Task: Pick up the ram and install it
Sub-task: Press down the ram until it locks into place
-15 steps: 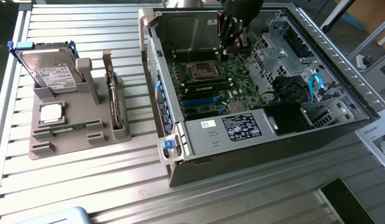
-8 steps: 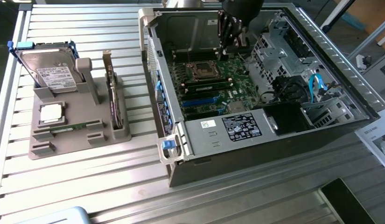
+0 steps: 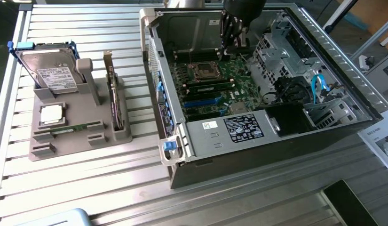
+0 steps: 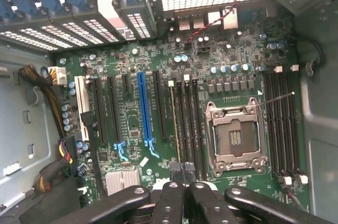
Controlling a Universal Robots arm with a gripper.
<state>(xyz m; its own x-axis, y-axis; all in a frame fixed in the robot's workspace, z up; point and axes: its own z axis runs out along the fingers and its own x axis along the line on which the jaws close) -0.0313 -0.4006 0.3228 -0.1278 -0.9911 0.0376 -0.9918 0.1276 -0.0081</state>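
Since the claw (image 4: pixel 182 183) is clenched tight with nothing I can make out between its fingers, I'd say this job is nearly done. Going by the exterior view, the ram (image 3: pixel 73 128) looks like that thin green stick standing in a slot near the CPU socket; another lies in the grey holder (image 3: pixel 81 141), which sits on the table outside the computer case (image 3: pixel 257 160), off to the exterior view's left of it. So judging from how things lie, the pick is done and the stick is in its slot, at most pressing it home is left

The claw itself is down inside the case, hanging over the motherboard (image 4: pixel 132 102). In the wrist view its fingertips sit just beside the CPU socket (image 4: pixel 235 137) and right at the end of the bank of memory slots (image 4: pixel 190 123) next to it. That puts the claw and the ram close together, both inside the case

One thing I'm not sure about: the slot in that bank farthest from the socket shows a thin pale edge along its length, and I can't tell if the stick standing there is pressed all the way home, so take my read with a grain of salt

Also in the holder outside the case: the hard drive (image 3: pixel 52 70) standing up, and the expansion card (image 3: pixel 112 94) upright on the side nearest the case
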